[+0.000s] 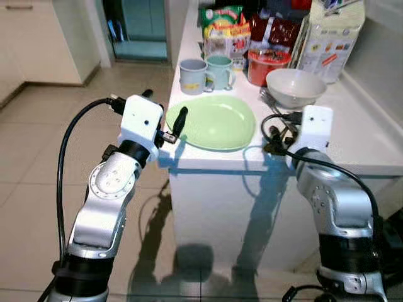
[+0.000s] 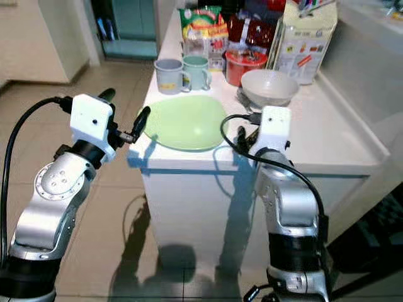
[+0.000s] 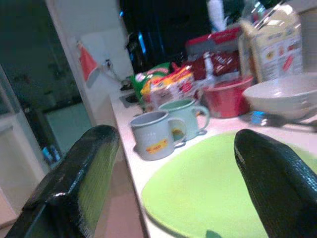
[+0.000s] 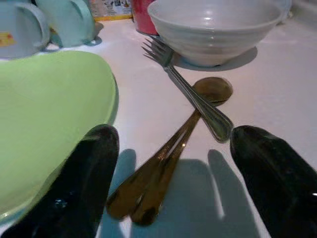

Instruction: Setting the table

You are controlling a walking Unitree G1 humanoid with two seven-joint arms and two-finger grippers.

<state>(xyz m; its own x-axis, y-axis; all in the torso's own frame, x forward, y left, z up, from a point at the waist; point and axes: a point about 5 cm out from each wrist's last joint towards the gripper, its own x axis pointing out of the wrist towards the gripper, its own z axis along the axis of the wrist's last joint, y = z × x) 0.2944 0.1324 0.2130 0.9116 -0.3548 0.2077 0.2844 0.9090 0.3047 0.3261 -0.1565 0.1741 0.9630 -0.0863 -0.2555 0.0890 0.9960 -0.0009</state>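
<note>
Two grippers poised at the counter edge, cutlery and plate within reach

Both grippers stand with their fingers spread apart and nothing between them. The right gripper (image 4: 168,183) hovers low over the white counter (image 1: 371,141), straddling a brass-coloured spoon (image 4: 171,148) with what looks like a second gilt handle alongside it; a steel fork (image 4: 190,91) lies across them, its tines touching the foot of the white bowl (image 4: 213,27). The left gripper (image 3: 173,183) is at the counter's left edge, its fingers raised near the rim of the light green plate (image 1: 214,121).

Judging by their look, the spoon and fork are light, stiff and slick, lying flat on a hard top, so a pinch across the narrow handle is likely to skid; the crossing point, where the fork rides up over the spoon, probably gives the best purchase. The plate appears rigid and smooth, possibly melamine or glazed ware, and breakable if dropped; its overhanging rim nearest the left gripper is the natural place to grip. The bowl seems ceramic, heavier and fragile.

Behind the plate stand a grey mug (image 1: 194,75) with a small yellow and red mark, too blurred to read, and a pale green mug (image 1: 220,70). The snack packets (image 1: 221,25), red tub (image 1: 267,66) and carton (image 1: 330,34) carry print that cannot be read.
</note>
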